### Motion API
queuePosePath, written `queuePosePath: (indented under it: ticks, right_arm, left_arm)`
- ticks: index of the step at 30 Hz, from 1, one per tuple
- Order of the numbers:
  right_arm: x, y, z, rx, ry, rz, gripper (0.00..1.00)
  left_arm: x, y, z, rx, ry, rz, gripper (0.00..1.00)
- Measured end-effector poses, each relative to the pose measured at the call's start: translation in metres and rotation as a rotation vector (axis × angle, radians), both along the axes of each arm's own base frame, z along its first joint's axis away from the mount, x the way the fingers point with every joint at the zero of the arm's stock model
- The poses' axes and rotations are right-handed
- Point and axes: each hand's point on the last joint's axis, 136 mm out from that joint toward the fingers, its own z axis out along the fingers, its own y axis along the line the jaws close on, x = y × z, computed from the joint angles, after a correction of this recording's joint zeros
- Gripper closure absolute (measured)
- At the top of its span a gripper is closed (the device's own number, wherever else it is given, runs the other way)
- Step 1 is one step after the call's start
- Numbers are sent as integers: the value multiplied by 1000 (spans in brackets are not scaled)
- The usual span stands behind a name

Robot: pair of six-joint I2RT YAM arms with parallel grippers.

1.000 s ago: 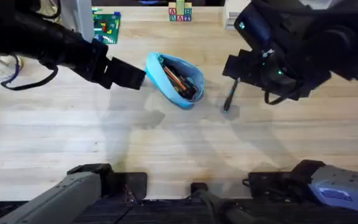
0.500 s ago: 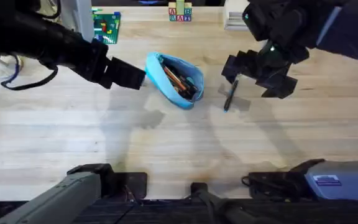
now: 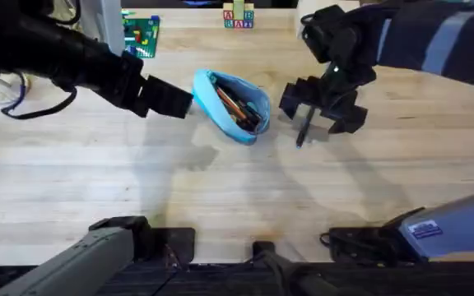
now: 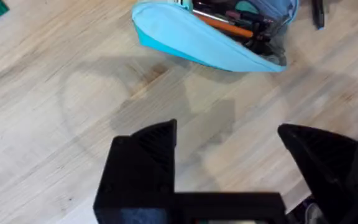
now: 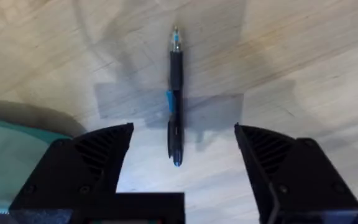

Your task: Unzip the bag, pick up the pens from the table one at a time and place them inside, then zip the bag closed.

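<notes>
The light-blue bag (image 3: pixel 231 105) lies unzipped on the table (image 3: pixel 220 189), with orange and dark pens (image 3: pixel 237 108) showing inside it. The left wrist view shows the bag (image 4: pixel 197 40) and those pens (image 4: pixel 235 22) beyond my open left gripper (image 4: pixel 229 155). In the overhead view my left gripper (image 3: pixel 179 99) hovers just left of the bag, holding nothing. One dark pen (image 3: pixel 304 127) lies on the wood right of the bag. My right gripper (image 3: pixel 313 111) hangs open directly over it. In the right wrist view the pen (image 5: pixel 175 93) lies between the spread fingers.
A green brick plate (image 3: pixel 141 34) and letter blocks (image 3: pixel 239 16) sit along the far edge. The bag's edge (image 5: pixel 11 149) shows beside my right fingers. Bare wood stretches across the near half of the table.
My right gripper has swung left and down from beside the loose pen until it is over it. The left arm, bag and pen have stayed put.
</notes>
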Motion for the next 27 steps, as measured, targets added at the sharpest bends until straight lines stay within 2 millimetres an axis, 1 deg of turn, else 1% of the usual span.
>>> queuePosePath:
  ticks: [5,10,16,27]
  right_arm:
    - [1,1,-11,-5,24,0,6]
    - [8,4,-11,8,-5,0,52]
    - [10,5,-12,9,-12,-1,82]
    - [15,6,-19,12,-22,-6,142]
  left_arm:
    - [0,0,0,0,0,0,2]
    - [0,0,0,0,0,0,2]
    - [0,0,0,0,0,0,3]
    - [0,0,0,0,0,0,3]
